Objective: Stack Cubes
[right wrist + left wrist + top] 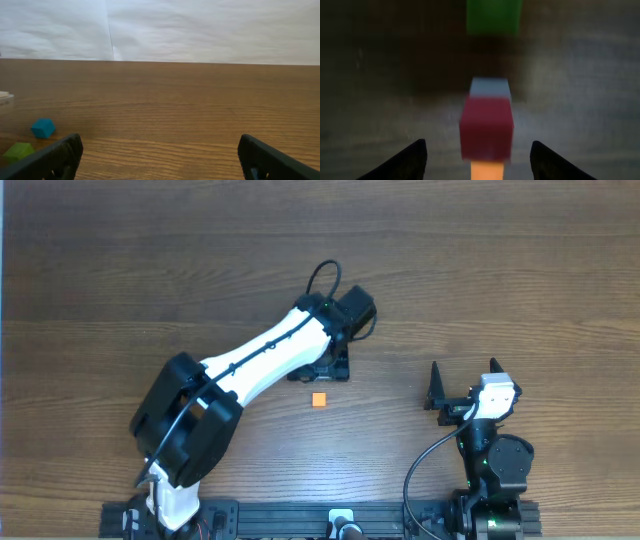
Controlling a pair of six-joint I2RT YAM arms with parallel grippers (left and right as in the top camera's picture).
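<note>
Where the left arm stands out over the middle of the wooden counter (pixel 120 260), the left gripper (pixel 478 143) hangs with its fingers (pixel 414 161) spread apart and gripping nothing. Between them, in the left wrist view, four cubes line up in a row: an orange cube (pixel 487 171) nearest, then a dark red cube (pixel 486 131), a pale blue cube (pixel 490 88) and a green cube (pixel 493 17) farthest. The blur hides whether the dark red cube sits on another or on the wood. From above, the orange cube lies just beside that gripper, on the robot's side of it. The right gripper (pixel 160 139) sits well apart from the cubes, low over the counter – fingers (pixel 274 161) wide open and holding nothing – and its wrist view catches a bright blue cube and the green cube some way off.
</note>
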